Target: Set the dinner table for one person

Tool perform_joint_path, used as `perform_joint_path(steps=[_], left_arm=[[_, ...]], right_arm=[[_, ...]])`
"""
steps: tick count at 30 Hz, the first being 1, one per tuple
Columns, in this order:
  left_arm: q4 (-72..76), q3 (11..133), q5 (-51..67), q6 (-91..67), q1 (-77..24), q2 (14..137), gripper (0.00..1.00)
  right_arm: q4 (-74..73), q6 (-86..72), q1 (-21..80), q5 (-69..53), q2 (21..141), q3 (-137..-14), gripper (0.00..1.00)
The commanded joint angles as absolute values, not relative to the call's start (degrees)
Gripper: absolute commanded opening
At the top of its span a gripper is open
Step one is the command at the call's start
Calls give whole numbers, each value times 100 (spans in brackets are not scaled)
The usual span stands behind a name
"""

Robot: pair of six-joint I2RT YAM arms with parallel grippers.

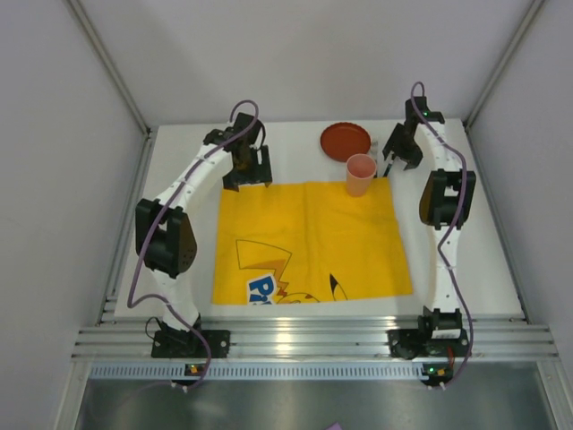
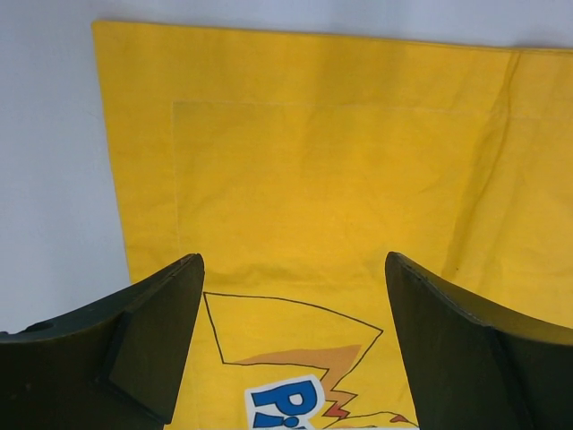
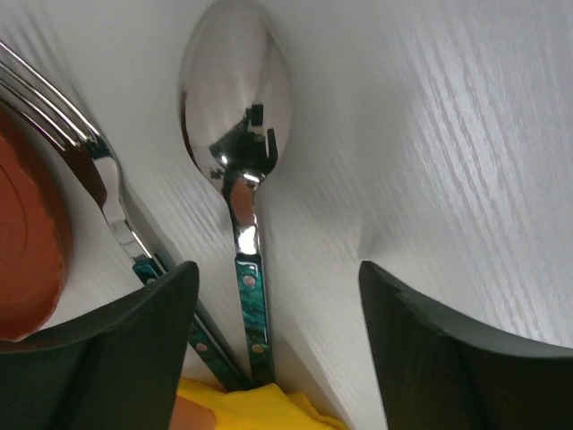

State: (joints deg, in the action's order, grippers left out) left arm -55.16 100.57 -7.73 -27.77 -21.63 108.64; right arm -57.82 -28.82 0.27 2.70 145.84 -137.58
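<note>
Gaping empty, right hand (image 3: 277,270) over glossy metal spoon (image 3: 237,107), left hand (image 2: 294,260) likewise above creased yellow cloth (image 2: 313,161)

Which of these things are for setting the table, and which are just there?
For the job: dinner table, red plate, pink cup, spoon, fork, yellow mat.
Just there: silver rails, grey walls.

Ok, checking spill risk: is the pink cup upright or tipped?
Upright: the pink cup stands at the far edge of the yellow mat, mouth up.
</note>
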Motion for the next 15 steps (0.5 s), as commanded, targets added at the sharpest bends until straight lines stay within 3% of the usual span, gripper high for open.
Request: perform_joint_path(steps=[1, 4, 11, 14, 15], left_arm=[[-5827, 10476, -809, -2830, -2066, 11012, 87], [-5880, 10608, -817, -2821, -2013, 11135, 87], [-5827, 10530, -888, -2856, -1820, 11092, 87], [-5766, 10372, -905, -2900, -1740, 10978, 87], [-5740, 10328, -914, -2909, -1714, 10960, 87]], right_arm=[[-5467, -2971, 70, 264, 14686, -14097, 67], [-5493, -2953, 97, 299, 14827, -14142, 50], [-5915, -2435, 386, 624, 15091, -14502, 45], [-6134, -2294, 553, 791, 15143, -14493, 36], [-6178, -2259, 571, 843, 15170, -14502, 30]])
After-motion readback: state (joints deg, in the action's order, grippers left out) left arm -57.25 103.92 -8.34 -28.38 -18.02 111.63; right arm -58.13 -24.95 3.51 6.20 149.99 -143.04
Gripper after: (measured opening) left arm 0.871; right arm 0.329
